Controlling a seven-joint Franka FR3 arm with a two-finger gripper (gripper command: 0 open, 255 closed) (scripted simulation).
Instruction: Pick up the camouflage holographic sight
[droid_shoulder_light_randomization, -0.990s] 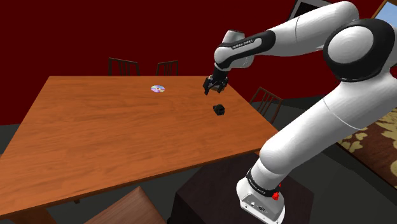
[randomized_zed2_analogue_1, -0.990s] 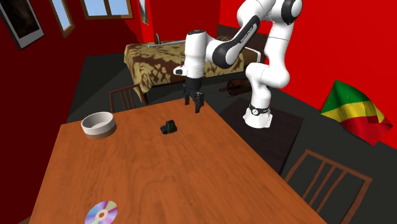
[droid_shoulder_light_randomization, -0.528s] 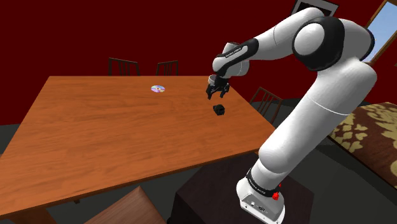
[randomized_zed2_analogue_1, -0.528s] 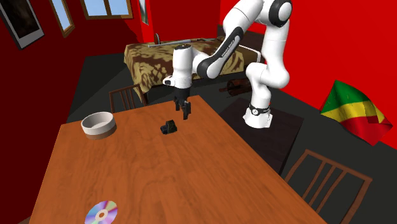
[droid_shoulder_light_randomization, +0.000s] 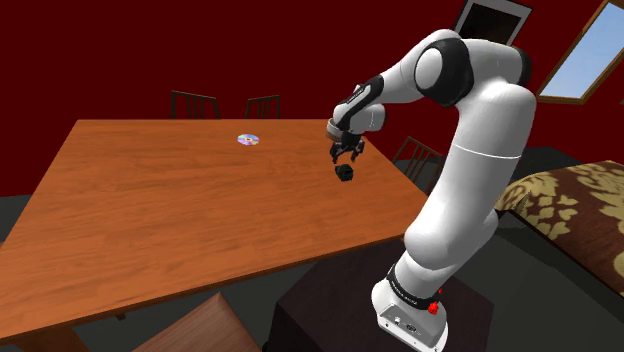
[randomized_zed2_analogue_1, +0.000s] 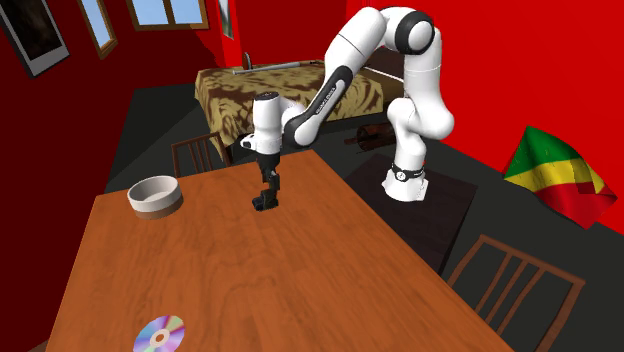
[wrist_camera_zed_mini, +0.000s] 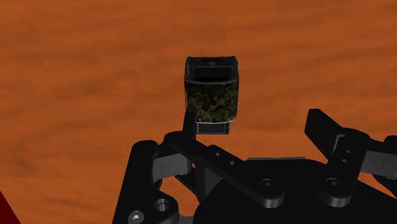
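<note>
The camouflage sight (wrist_camera_zed_mini: 212, 95) is a small boxy block with a dark window, lying on the wooden table (droid_shoulder_light_randomization: 150, 210). It reads as a small dark block (droid_shoulder_light_randomization: 345, 172) near the table's right edge in the shoulder view, and sits mid-table (randomized_zed2_analogue_1: 263, 201) in the second exterior view. My black gripper (droid_shoulder_light_randomization: 345, 153) hangs just above it, pointing down (randomized_zed2_analogue_1: 268, 183). In the wrist view the gripper (wrist_camera_zed_mini: 254, 124) is open. The sight lies just beyond one fingertip (wrist_camera_zed_mini: 189, 122), not between the two, and nothing is held.
A shiny disc (droid_shoulder_light_randomization: 248, 139) lies far across the table, also seen near the front edge (randomized_zed2_analogue_1: 160, 335). A round bowl (randomized_zed2_analogue_1: 155, 194) stands near the table's far left corner. Chairs (droid_shoulder_light_randomization: 195, 104) line the table's sides, and a bed (randomized_zed2_analogue_1: 240, 95) stands behind.
The gripper has come down and across the table from beside the sight to just above it. The elbow has swung over. The sight has not moved.
</note>
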